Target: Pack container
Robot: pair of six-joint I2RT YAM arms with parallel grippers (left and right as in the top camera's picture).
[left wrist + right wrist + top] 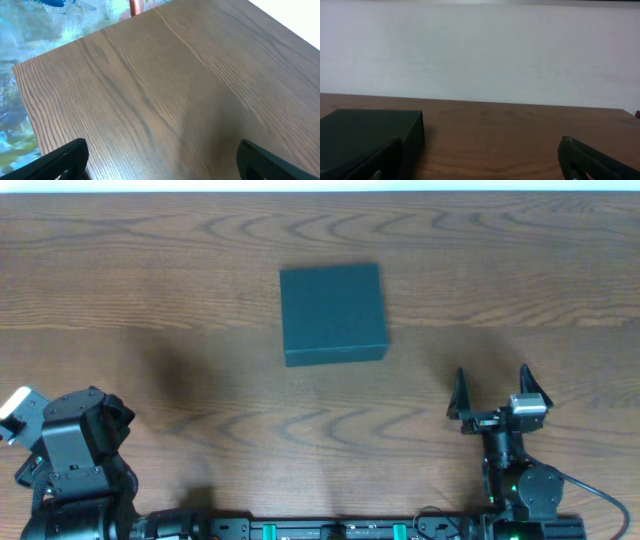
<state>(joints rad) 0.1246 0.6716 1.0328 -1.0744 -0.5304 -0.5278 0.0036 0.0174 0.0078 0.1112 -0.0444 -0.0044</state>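
The container is a dark teal square box lying shut on the wooden table, a little above the middle in the overhead view. It also shows at the lower left of the right wrist view. My right gripper is open and empty, to the right of and nearer than the box; its fingers frame bare table in its wrist view. My left arm sits folded at the lower left, far from the box. Its gripper is open and empty over bare wood. No snack packets are in view.
The table's left edge shows in the left wrist view with a blue patterned floor beyond. A pale wall stands behind the table's far edge.
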